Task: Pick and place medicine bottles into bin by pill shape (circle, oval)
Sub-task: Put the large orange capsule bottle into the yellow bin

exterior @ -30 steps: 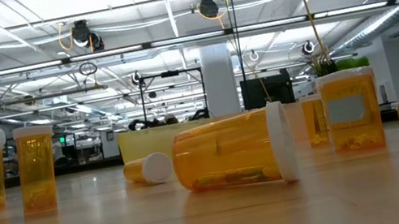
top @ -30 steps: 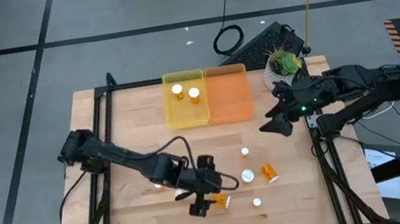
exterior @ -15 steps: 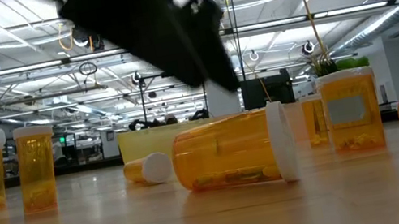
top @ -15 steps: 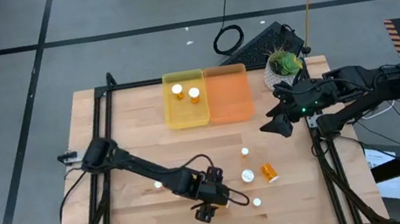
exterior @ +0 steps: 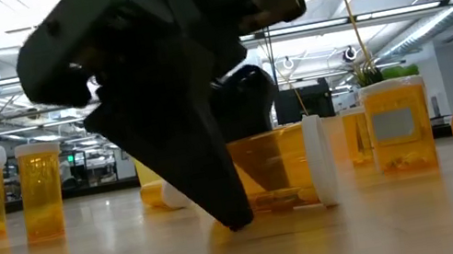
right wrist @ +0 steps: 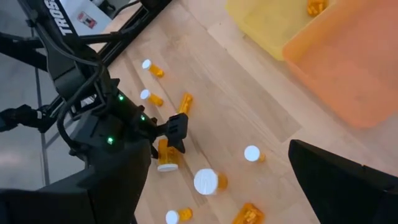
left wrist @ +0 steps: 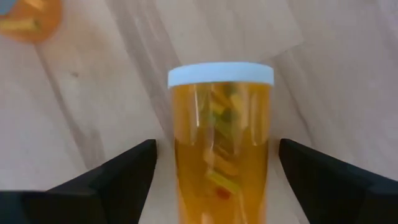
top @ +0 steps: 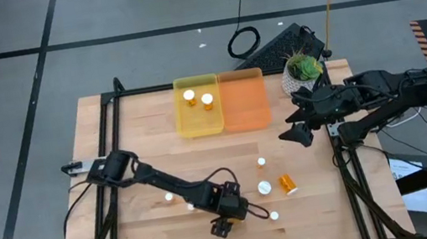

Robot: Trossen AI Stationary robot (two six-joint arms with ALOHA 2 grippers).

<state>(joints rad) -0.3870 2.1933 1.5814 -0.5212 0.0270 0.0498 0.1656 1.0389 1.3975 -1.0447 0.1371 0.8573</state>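
Observation:
An orange medicine bottle (left wrist: 220, 158) with a white cap lies on its side near the table's front edge, cap pointing away from my left gripper (left wrist: 217, 148). That gripper is open and low over it, one finger on each side with wood showing in the gaps. In the low view a dark finger (exterior: 208, 182) reaches the table in front of the bottle (exterior: 285, 168). From above, the gripper (top: 226, 216) hides the bottle. My right gripper (top: 296, 134) hangs open above the table's right side. The yellow bin (top: 181, 111) holds two bottles; the orange bin (top: 245, 106) stands beside it.
More bottles stand or lie right of my left gripper (top: 261, 162), (top: 264, 187), (top: 288, 183), (top: 274, 215), and two to its left (top: 169, 197). A potted plant (top: 301, 72) stands at the far right corner. Bare wood lies between the bins and the bottles.
My left gripper has come down over the lying bottle, so its open fingers now straddle it. In the low view it has dropped into sight in front of that bottle. The bottle has stayed where it was.

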